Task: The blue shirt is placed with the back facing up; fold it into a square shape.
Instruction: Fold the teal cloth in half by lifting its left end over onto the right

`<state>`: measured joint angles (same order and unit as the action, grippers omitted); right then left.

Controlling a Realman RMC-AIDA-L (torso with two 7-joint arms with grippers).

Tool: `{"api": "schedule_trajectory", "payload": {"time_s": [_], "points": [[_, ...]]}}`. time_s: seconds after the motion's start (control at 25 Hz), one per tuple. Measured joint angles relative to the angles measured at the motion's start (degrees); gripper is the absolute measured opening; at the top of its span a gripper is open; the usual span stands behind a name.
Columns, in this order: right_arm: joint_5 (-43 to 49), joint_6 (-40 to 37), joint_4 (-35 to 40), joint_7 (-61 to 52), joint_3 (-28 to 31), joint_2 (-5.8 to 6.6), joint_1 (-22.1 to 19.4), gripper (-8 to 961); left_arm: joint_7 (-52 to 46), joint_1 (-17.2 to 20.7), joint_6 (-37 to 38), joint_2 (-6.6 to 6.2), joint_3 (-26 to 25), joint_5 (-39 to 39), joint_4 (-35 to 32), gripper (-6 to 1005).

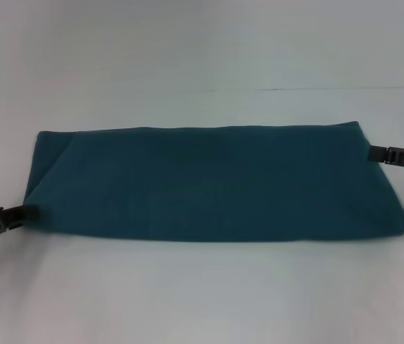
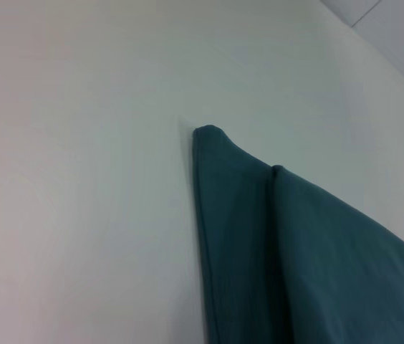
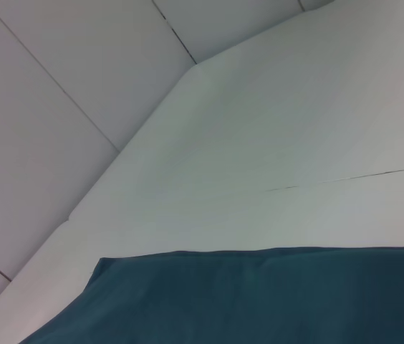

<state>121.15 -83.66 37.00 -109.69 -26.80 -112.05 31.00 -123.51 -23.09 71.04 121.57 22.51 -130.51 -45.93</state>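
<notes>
The left gripper (image 1: pixel 24 213) is seen low at the left edge of the head view, its tip touching the near left corner of the blue shirt (image 1: pixel 209 183); whether cloth is pinched cannot be told. The shirt is laid as a long folded band across the middle of the white table (image 1: pixel 202 294), plain side up. Farther back, at the right edge, the right gripper (image 1: pixel 372 152) is met at the shirt's far right corner, its grip likewise unclear.

White table (image 1: pixel 202 294), thin seam across it, pale panelled wall (image 3: pixel 59 64) behind
</notes>
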Motion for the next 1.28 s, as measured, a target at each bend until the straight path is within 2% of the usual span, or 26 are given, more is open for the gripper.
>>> {"api": "schedule_trajectory", "payload": {"time_s": [0.36, 0.48, 0.72, 1.0, 1.28], "points": [[-0.09, -0.01, -0.29, 0.14, -0.05, 0.00, -0.27, 813, -0.06, 0.09, -0.60, -0.05, -0.27, -0.10, 0.00, 389], [-0.08, -0.01, -0.44, 0.29, -0.04, -0.02, -0.17, 812, -0.07, 0.23, -0.60, -0.11, -0.34, -0.09, -0.06, 162], [-0.10, 0.61, -0.57, 0.48, -0.27, -0.42, 0.17, 811, -0.15, 0.56, -0.64, -0.30, -0.50, -0.09, -0.29, 18], [-0.10, 2.08, -0.74, 0.52, -0.46, -1.22, 0.99, 811, 0.02, 1.00, -1.11, -0.77, -3.40, -0.24, -1.09, 25], [-0.03, 3.68, -1.03, 0.58, -0.92, -2.65, 3.27, 810, 0.04, 1.24, -3.57, -2.06, -9.90, -3.32, -2.67, 32]]}}
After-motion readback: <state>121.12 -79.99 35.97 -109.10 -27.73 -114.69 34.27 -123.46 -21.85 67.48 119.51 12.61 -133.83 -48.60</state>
